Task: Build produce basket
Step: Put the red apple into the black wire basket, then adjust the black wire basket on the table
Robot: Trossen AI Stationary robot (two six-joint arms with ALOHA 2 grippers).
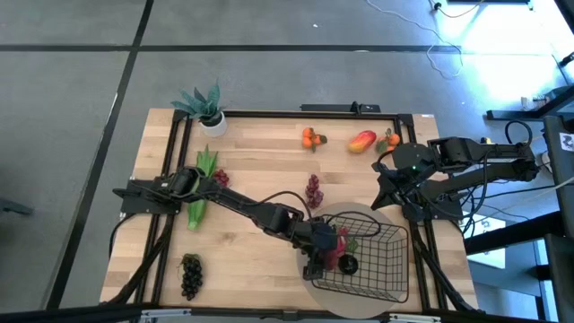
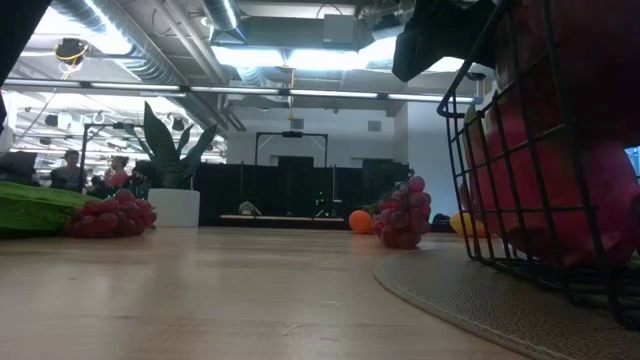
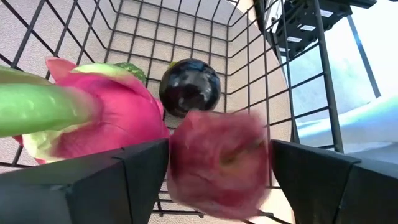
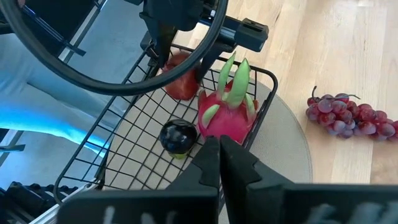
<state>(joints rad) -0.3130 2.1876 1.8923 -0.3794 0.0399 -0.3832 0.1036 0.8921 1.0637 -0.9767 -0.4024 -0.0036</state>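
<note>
The black wire basket [image 1: 384, 269] stands on a round grey mat [image 1: 359, 215] near the table's front edge. Inside it lie a pink dragon fruit [image 4: 227, 115] and a dark round fruit [image 4: 177, 135]. My left gripper [image 1: 325, 255] reaches over the basket's left rim, slanting down. A round red fruit [image 3: 217, 163] fills the gap between its two fingers and shows blurred, while the fingers and the mesh are sharp. In the right wrist view this red fruit [image 4: 180, 81] sits just inside the rim, under the gripper. My right gripper [image 4: 217, 163] waits shut at the table's right edge, holding nothing. My left gripper stands with one finger [image 3: 124, 180] on either side of the red fruit, coming slanting down from the table's left. The fruit's blurred sides [image 3: 177, 168] reach both fingers. Whether the fingers touch it, I cannot tell.
On the table lie red grapes [image 1: 313, 191] beside the mat, dark grapes [image 1: 190, 274] at the front left and a green leafy stalk [image 1: 202, 184] under the left arm. At the far side lie two tangerines [image 1: 310, 137], a mango [image 1: 361, 141] and a potted plant [image 1: 204, 106].
</note>
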